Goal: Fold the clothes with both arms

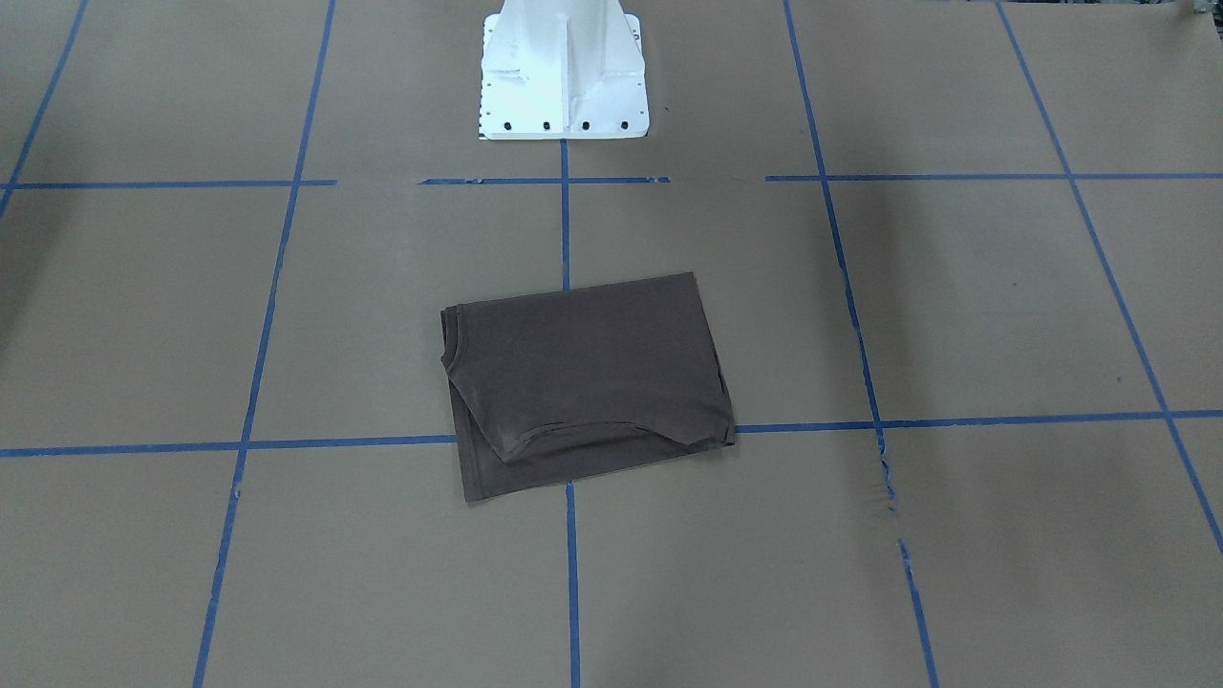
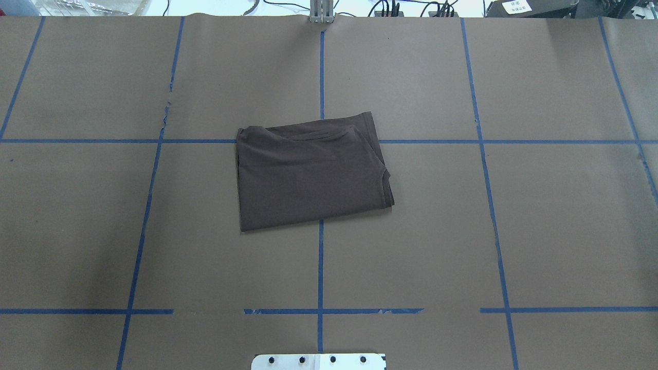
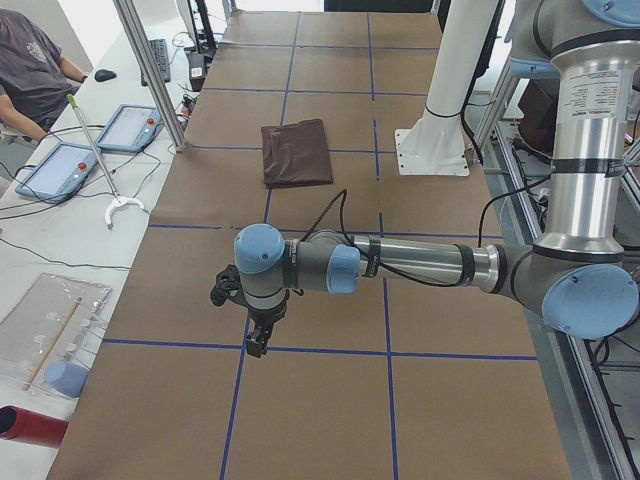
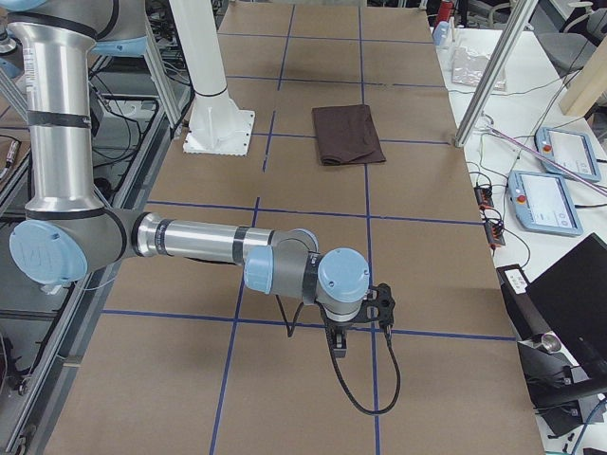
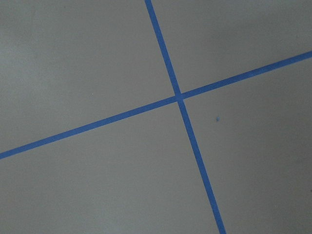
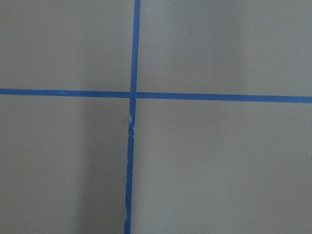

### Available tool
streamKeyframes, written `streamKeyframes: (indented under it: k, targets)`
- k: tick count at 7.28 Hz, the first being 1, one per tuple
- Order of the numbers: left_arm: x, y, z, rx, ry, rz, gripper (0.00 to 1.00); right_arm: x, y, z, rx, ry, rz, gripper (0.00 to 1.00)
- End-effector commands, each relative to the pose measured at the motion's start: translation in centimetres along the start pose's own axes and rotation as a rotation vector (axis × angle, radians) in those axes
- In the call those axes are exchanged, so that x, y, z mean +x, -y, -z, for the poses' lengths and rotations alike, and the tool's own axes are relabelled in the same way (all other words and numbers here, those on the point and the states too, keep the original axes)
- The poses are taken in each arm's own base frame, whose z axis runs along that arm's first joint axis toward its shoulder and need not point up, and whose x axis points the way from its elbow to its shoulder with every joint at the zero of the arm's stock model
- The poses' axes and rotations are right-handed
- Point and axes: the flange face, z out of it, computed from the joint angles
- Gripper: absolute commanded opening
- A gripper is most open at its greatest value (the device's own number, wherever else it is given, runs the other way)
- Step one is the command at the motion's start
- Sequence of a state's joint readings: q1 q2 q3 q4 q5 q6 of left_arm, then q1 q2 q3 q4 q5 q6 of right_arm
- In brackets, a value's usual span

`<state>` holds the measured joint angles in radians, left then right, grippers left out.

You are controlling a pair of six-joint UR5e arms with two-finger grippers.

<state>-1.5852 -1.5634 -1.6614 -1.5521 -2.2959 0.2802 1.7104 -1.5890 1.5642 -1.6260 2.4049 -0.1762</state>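
The dark brown T-shirt lies folded into a flat rectangle at the middle of the table, also seen in the overhead view and both side views. My left gripper hangs over the table's left end, far from the shirt and pointing down; I cannot tell whether it is open or shut. My right gripper hangs over the table's right end, also far from the shirt, and its state cannot be told. Neither arm shows in the overhead or front views. Both wrist views show only brown paper and blue tape.
The white pedestal base stands at the robot's side of the table, behind the shirt. Blue tape lines grid the brown paper. An operator and control tablets are beside the far edge.
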Motion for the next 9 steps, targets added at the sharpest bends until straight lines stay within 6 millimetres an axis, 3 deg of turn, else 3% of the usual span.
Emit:
streamKeyframes:
  k: [1, 3, 4, 6, 9]
  targets:
    - [0.1, 0.2, 0.6, 0.005, 0.001, 0.001, 1.00, -0.1, 0.0, 0.1, 0.002, 0.002, -0.003, 1.00]
    - [0.3, 0.2, 0.9, 0.009, 0.003, -0.003, 1.00, -2.3, -0.4, 1.9, 0.034, -0.011, -0.097, 1.00]
    - [0.5, 0.3, 1.0, 0.013, 0.004, -0.005, 1.00, -4.1, -0.1, 1.8, 0.032, -0.016, -0.106, 1.00]
    - [0.6, 0.4, 1.2, 0.017, 0.005, -0.009, 1.00, -7.4, 1.0, -1.0, -0.011, -0.049, -0.121, 1.00]
    - [0.5, -0.2, 0.9, 0.012, 0.003, 0.065, 1.00, -7.5, 0.9, -1.2, 0.009, -0.046, -0.109, 1.00]
